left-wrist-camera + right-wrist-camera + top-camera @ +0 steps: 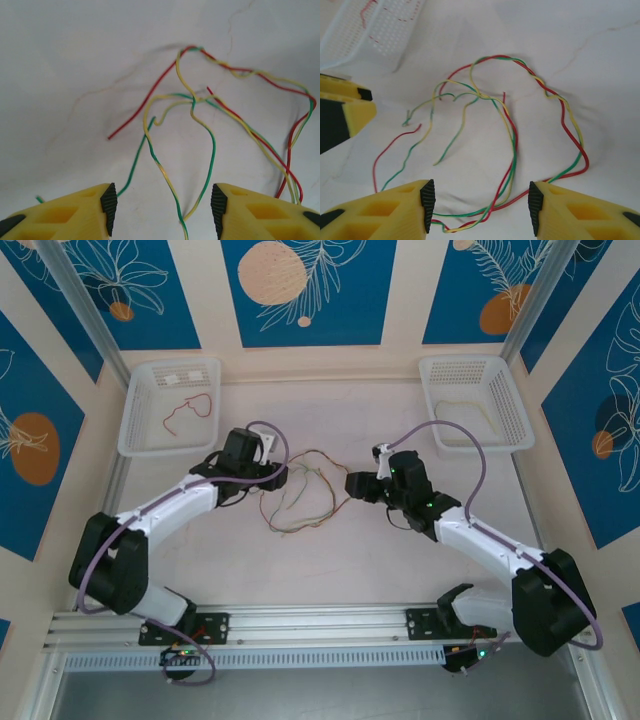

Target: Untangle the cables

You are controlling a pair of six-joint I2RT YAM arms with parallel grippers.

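Observation:
The cables [305, 492], thin red, green and yellow wires, lie in a loose tangle on the white table between my two grippers. My left gripper [275, 477] is at the tangle's left side. In the left wrist view it [163, 210] is open, and a green-yellow wire [172, 187] runs loose between its jaws without being pinched. The wires cross in a knot [196, 100] further out. My right gripper [352, 485] is at the tangle's right side. It [481, 207] is open too, with red and green strands [515, 145] lying on the table between its fingers.
A white basket [140, 435] at the back left holds a red wire [190, 410]; its corner [395, 45] shows in the right wrist view. Another white basket [515, 425] at the back right holds a pale yellow wire [465, 410]. The left gripper's yellow finger [350, 112] appears at the right wrist view's left edge.

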